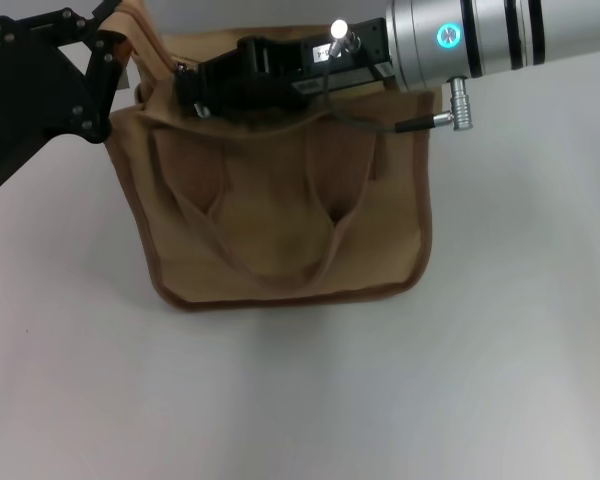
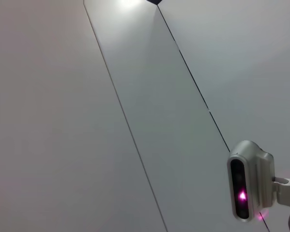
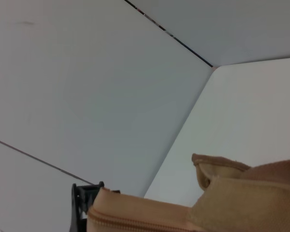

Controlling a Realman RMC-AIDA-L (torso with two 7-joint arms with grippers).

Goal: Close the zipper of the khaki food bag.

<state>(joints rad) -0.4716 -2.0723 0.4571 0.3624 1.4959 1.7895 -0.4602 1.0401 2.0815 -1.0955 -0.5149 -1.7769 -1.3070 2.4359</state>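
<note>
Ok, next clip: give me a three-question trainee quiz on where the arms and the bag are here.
1. True or false: the khaki food bag lies on the white table with both grippers at its far edge.
2. Which gripper is at the bag's far left corner by a loop handle? A) left gripper B) right gripper
3. Fill in: in the right wrist view a stretch of the zipper runs along the bag's ____ edge.

Key: 1 true; 2 A; 3 top. The head view does not show the pull tab or whether either gripper is open or shut.
</note>
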